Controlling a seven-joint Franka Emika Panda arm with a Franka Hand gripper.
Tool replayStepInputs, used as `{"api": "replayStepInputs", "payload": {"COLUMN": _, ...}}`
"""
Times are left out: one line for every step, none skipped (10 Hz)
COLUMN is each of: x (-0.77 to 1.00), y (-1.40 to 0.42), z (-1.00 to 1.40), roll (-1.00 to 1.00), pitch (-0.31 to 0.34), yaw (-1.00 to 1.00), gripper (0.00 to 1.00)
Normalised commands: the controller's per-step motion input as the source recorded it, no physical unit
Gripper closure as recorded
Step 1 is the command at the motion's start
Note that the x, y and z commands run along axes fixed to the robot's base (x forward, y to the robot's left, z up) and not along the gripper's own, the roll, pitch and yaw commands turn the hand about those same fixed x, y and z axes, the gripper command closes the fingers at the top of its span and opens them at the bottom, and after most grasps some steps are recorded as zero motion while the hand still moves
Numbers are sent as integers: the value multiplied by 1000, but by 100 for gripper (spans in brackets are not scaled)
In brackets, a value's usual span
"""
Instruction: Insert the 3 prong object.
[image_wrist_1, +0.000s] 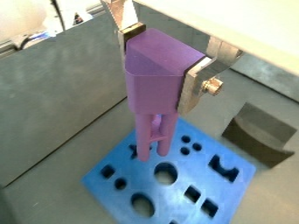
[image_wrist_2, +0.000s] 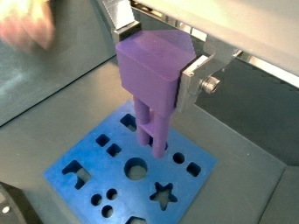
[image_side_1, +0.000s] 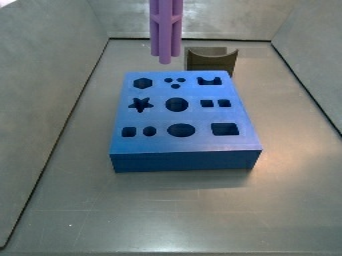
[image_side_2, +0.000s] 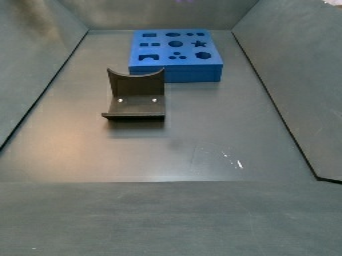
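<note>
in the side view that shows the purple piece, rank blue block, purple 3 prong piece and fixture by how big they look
1. blue block, largest by far.
2. purple 3 prong piece and fixture: too close to rank. The piece is cut off at the frame's top and the block hides part of the fixture.
The hand is out of this view; in a wrist view it grips the piece.

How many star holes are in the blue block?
1. The star hole is near the blue block's left edge in a side view. The claw holds the purple piece above the block's far end.
</note>
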Motion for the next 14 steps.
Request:
{"api": "replayStepInputs", "payload": {"x": 389, "y": 886, "z": -914, "roll": -56, "pitch": 7, "yaw": -17, "gripper": 100}}
{"api": "replayStepInputs", "payload": {"x": 440, "y": 851, "z": -909, "roll": -97, "pitch": 11, "yaw": -26, "gripper": 100}}
{"api": "replayStepInputs", "payload": {"x": 471, "y": 769, "z": -771, "roll": -174, "pitch": 23, "yaw": -26, "gripper": 100}}
{"api": "replayStepInputs", "payload": {"x": 277, "y": 589, "z": -734, "roll": -101, "pitch": 0, "yaw": -46, "gripper": 100}}
{"api": "replayStepInputs", "payload": {"x": 0, "y": 346, "z": -554, "roll": 0, "pitch": -46, "yaw": -40, "gripper": 100}}
{"api": "replayStepInputs", "payload": {"x": -37, "y": 194, "z": -471, "roll": 71, "pitch": -43, "yaw": 0, "gripper": 100}}
{"api": "replayStepInputs", "payload": {"x": -51, "y": 211, "z": -403, "roll": 153, "pitch": -4, "yaw": 0, "gripper": 100}}
{"api": "replayStepInputs", "payload": {"x": -60, "y": 246, "z": -323, "roll": 96, "pitch": -4, "yaw": 0, "gripper": 100}}
{"api": "replayStepInputs", "payload": {"x": 0, "y": 251, "z": -277, "roll": 60, "pitch": 0, "yaw": 0, "gripper": 100}}
{"api": "replayStepInputs", "payload": {"x": 0, "y": 191, "z": -266, "roll": 26, "pitch": 0, "yaw": 9, "gripper": 100}}
{"api": "replayStepInputs", "payload": {"x": 0, "y": 106, "z": -377, "roll": 0, "pitch": -16, "yaw": 60, "gripper": 100}}
{"api": "replayStepInputs", "payload": {"x": 0, "y": 0, "z": -517, "roll": -3, "pitch": -104, "yaw": 154, "gripper": 100}}
{"api": "replayStepInputs", "payload": {"x": 0, "y": 0, "z": -617, "roll": 0, "pitch": -116, "yaw": 131, "gripper": 100}}
{"api": "replayStepInputs", "payload": {"x": -29, "y": 0, "z": -611, "roll": 0, "pitch": -141, "yaw": 203, "gripper": 100}}
